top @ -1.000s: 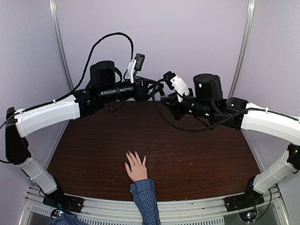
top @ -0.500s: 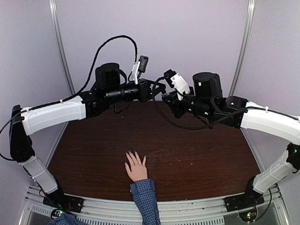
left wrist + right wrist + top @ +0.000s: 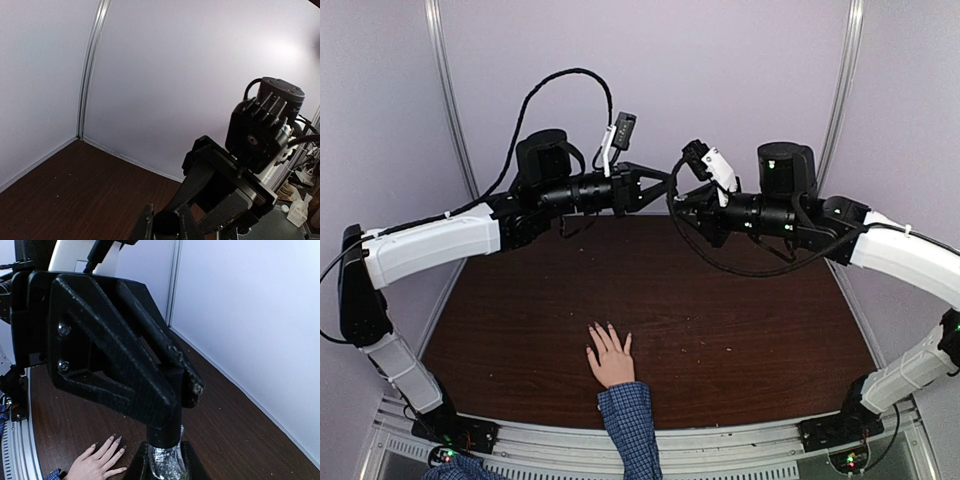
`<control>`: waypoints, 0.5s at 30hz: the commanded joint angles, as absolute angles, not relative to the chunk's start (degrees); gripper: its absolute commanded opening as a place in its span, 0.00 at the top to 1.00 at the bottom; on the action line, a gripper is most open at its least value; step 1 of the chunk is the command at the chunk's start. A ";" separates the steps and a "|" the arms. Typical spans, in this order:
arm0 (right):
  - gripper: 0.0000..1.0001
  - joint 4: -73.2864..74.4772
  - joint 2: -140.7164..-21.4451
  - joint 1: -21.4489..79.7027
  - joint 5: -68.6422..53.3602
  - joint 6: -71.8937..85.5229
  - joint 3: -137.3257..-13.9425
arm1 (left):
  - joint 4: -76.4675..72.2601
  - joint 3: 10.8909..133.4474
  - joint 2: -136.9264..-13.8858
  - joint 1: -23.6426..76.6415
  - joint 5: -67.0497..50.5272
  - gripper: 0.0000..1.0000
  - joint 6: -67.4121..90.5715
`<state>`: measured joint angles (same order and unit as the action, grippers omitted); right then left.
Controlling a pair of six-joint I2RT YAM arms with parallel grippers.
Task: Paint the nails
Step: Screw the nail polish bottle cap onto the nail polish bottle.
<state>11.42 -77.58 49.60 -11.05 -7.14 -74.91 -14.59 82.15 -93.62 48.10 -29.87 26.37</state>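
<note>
Since earlier, the left gripper [image 3: 166, 432] was shut onto the top of a glittery glass bottle [image 3: 165, 457], its base clamped by the right gripper [image 3: 162, 469]. On the brown table [image 3: 520, 310] below, tiny stiff nails [image 3: 118, 439] were judged fit for brushing, never gripping.

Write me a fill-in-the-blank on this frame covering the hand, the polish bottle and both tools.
The hand lies palm ___ on the table. Its checked shirt cuff is coloured ___. The polish bottle sits in the ___ tool. The left tool is shut on the bottle's black ___.
Missing words: down; blue; right; cap.
</note>
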 commanded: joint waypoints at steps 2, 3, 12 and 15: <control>1.00 7.45 -75.41 48.02 -31.12 -6.51 -77.18 | -16.37 82.56 -92.82 48.16 -40.03 1.00 23.58; 1.00 7.14 -75.41 47.56 -33.64 -6.08 -77.27 | -16.43 82.73 -92.85 48.14 -41.97 1.00 23.15; 1.00 3.40 -75.67 45.76 -56.10 -2.68 -79.39 | -17.23 84.59 -93.70 48.15 -60.35 1.00 20.82; 1.00 0.26 -75.94 45.57 -62.50 -0.31 -79.54 | -17.23 85.13 -93.91 48.16 -65.46 1.00 20.46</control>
